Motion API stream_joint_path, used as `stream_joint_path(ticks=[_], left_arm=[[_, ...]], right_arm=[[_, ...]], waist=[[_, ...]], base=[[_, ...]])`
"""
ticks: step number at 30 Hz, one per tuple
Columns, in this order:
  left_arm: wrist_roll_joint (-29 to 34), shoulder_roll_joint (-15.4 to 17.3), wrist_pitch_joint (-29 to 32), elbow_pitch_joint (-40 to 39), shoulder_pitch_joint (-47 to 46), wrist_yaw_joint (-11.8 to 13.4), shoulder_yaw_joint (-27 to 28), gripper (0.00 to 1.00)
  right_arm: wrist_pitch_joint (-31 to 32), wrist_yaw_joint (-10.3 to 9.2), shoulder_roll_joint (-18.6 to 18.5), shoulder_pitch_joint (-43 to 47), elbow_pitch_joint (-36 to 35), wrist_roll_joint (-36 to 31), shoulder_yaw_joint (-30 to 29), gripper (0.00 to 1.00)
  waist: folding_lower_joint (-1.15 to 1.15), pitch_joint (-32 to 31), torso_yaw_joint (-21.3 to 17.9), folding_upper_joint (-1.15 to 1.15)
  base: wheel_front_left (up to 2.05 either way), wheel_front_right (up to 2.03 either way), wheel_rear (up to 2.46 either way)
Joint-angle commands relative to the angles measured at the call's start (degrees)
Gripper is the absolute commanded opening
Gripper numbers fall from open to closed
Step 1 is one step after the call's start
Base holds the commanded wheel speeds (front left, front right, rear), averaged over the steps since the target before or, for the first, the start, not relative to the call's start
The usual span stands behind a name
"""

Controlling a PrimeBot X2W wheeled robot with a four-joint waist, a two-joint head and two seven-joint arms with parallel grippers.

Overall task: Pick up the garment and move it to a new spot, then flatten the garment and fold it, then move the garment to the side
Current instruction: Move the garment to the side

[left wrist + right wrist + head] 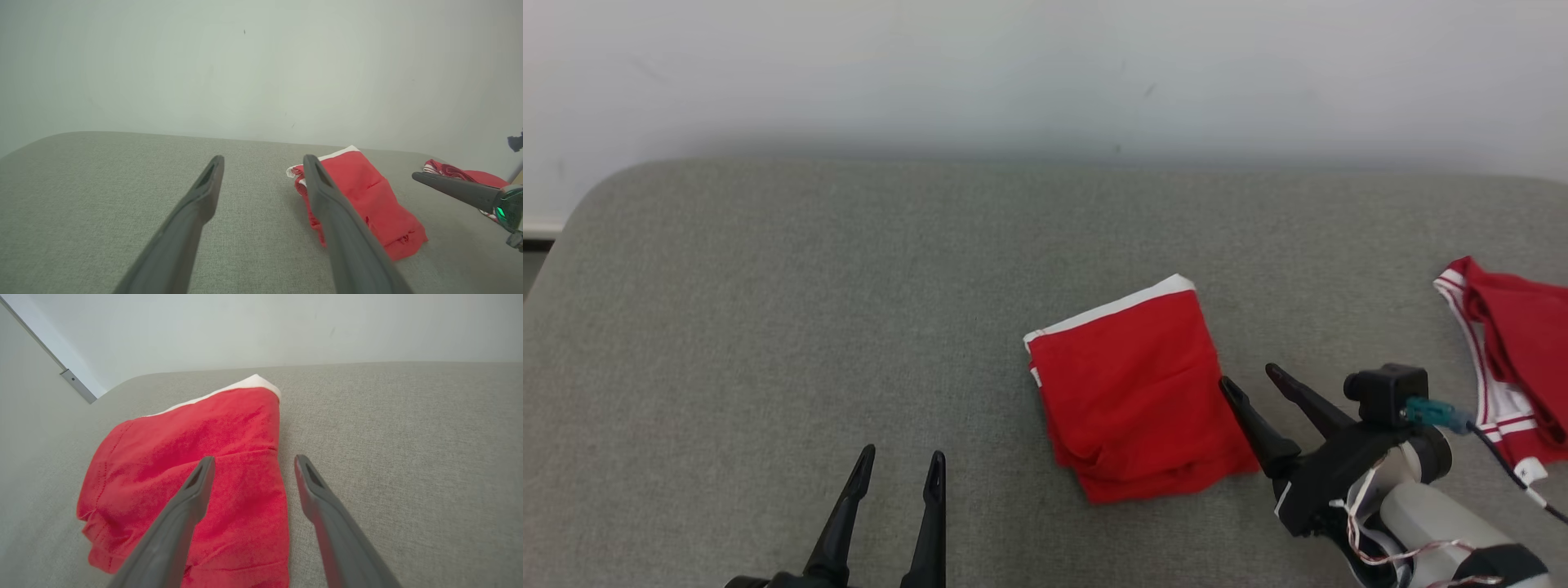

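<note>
Head view: garment [1135, 392] lies just beside right pincer [1248, 376].

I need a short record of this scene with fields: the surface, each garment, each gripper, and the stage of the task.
surface: grey padded table, pale wall behind it
folded garment: red with a white band, folded, near the table's middle
second garment: red with white stripes, crumpled, at the right edge
left gripper: open, holding nothing, apart from both garments
right gripper: open, holding nothing, at the folded garment's right edge
task stage: fold looks done; move to the side not yet done
</note>
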Motion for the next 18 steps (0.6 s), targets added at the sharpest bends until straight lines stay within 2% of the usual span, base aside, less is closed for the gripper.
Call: stream_joint_path(ticks=[1,8,17,18], left_arm=[[-0.75,-0.02,-0.10,-0.10,-1.02,-0.05,-0.18,1.00],[-0.77,-0.03,-0.10,0.37,-3.93,-0.44,-0.90,1.00],[-0.69,-0.03,-0.10,1.21,-6.68,-0.83,-1.60,1.00],[-0.66,-0.02,-0.10,1.32,-6.86,-0.87,-1.67,1.00]], right_arm=[[0.79,-0.15,-0.62,-1.52,0.53,2.07,1.44,1.00],[2.68,-0.14,-4.37,-7.74,2.55,11.51,7.82,1.00],[3.11,-0.15,-4.85,-11.31,4.28,17.64,13.87,1.00],[3.07,-0.15,-4.82,-11.49,4.43,18.21,14.71,0.61]], waist=[[-0.01,3.08,2.44,-0.01],[-0.01,7.51,3.81,-0.01],[-0.01,9.61,4.17,-0.01],[-0.01,9.61,4.16,-0.01]], base=[[0.00,0.00,0.00],[0.00,0.00,0.00],[0.00,0.00,0.00],[0.00,0.00,0.00]])
